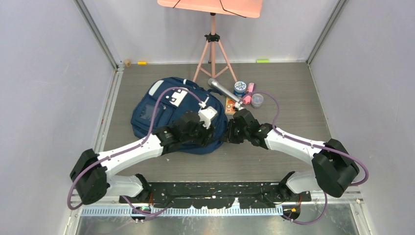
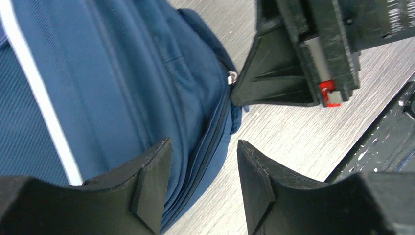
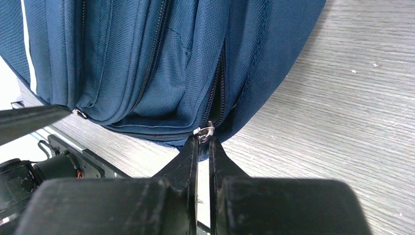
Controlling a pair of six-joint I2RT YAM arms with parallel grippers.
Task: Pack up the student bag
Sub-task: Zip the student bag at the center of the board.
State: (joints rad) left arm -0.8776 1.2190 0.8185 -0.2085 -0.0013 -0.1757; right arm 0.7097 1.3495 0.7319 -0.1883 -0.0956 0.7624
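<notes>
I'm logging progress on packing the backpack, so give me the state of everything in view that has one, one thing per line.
Student bag: lying flat, front pocket up.
Zipper pull: pinched at the bag's side edge.
Right fingers: shut on the zipper pull.
Left fingers: open over the bag's edge, holding nothing.
Silver cylinder: lying outside the bag, not packed.

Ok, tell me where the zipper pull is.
Right wrist view: the zipper pull sits on the student bag's lower edge, pinched between the right end effector's tips.
</notes>
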